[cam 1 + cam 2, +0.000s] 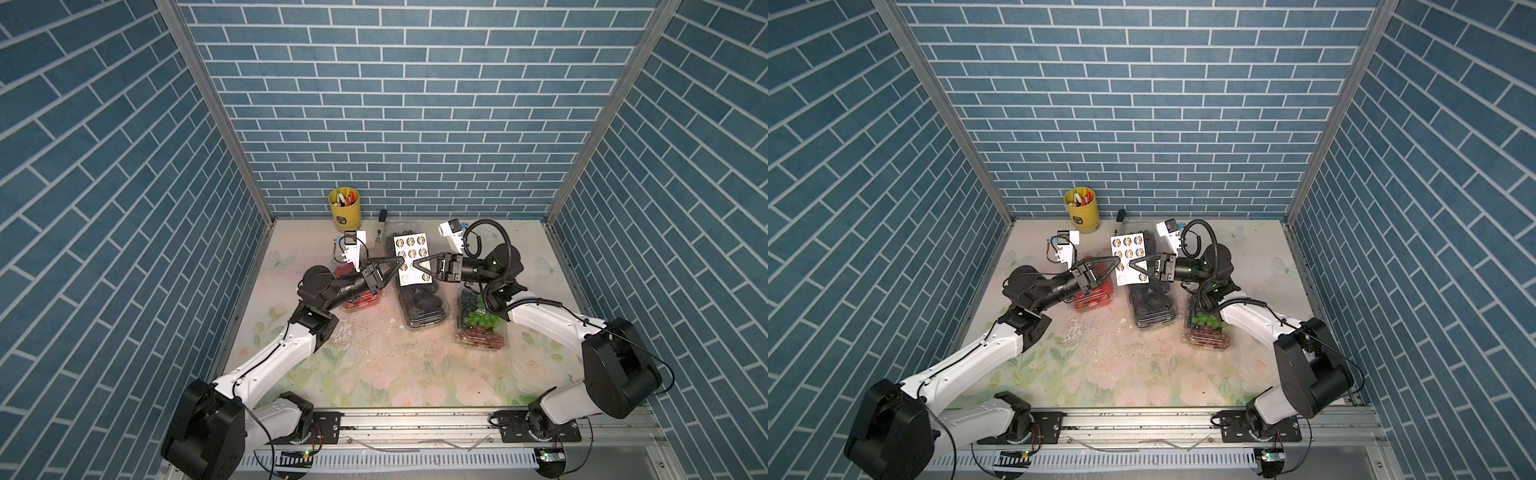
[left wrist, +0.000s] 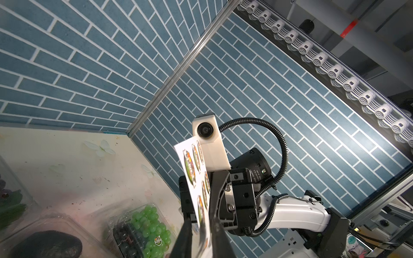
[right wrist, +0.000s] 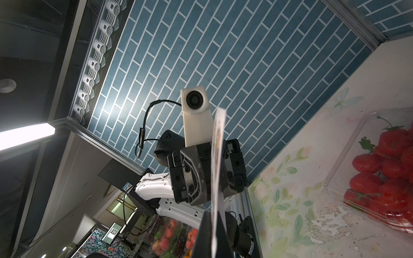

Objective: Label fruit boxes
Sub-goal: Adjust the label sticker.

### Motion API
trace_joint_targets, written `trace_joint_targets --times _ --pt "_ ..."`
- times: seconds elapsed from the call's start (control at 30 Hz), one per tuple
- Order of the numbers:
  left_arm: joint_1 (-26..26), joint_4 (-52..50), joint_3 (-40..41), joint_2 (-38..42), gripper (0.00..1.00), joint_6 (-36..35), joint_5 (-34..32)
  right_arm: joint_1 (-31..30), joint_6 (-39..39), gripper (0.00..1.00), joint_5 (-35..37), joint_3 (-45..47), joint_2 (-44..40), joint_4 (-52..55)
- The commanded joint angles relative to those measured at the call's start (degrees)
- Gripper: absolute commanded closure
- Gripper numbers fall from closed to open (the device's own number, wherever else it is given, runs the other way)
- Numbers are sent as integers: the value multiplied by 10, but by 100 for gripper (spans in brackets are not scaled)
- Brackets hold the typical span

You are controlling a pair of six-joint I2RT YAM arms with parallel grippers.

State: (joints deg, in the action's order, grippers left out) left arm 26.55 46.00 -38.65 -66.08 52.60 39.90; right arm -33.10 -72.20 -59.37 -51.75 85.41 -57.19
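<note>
Stickers, round, dot flat white sheet above clear plastic punnet.

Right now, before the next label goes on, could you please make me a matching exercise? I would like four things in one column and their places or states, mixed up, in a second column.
Things
1. sticker sheet
2. yellow cup
3. strawberry box
4. mixed grape box

Places or states
A. stands near the back wall, with pens inside
B. lies partly under the left arm
C. held in the air by the right gripper
D. has a round label on its lid

Right pairs: 1-C, 2-A, 3-B, 4-D.
</note>
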Motion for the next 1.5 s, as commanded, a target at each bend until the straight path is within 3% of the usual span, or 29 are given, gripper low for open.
trace_joint_targets --times 0.0,0.33,0.4,0.47,0.53,0.63,0.73,0.83,0.97,1.07,1.23,1.33,1.47 --pt "3 32 -11 -6 87 2 12 -3 -19 100 -9 2 3 -36" --pt "5 54 -9 -14 85 13 17 -3 -24 100 -8 4 0 -45" --pt "5 60 -7 -14 89 16 20 -3 -24 100 -7 4 1 -45" --pt "4 62 -6 -14 100 19 21 -3 -24 100 -7 3 2 -45" --pt "4 58 -5 -10 100 20 18 -2 -23 100 -6 2 3 -43" --pt "4 42 -5 2 100 14 14 3 -1 80 -3 5 -7 -6" --pt "5 3 -7 22 100 -3 2 13 90 69 30 9 -47 134" --pt "4 -40 -9 40 100 -23 -9 13 249 64 91 -6 -116 354" --pt "5 -84 -11 53 100 -42 -19 11 373 62 187 -18 -188 521" --pt "5 -93 -10 53 100 -43 -25 -7 429 62 261 -26 -219 576" --pt "4 -114 -11 46 100 -42 -25 -108 567 61 465 -55 -250 639" --pt "4 -123 -11 45 100 -43 -25 -136 610 59 520 -57 -251 624" --pt "5 -137 -25 45 100 -47 -20 -164 652 57 538 -75 -234 618"
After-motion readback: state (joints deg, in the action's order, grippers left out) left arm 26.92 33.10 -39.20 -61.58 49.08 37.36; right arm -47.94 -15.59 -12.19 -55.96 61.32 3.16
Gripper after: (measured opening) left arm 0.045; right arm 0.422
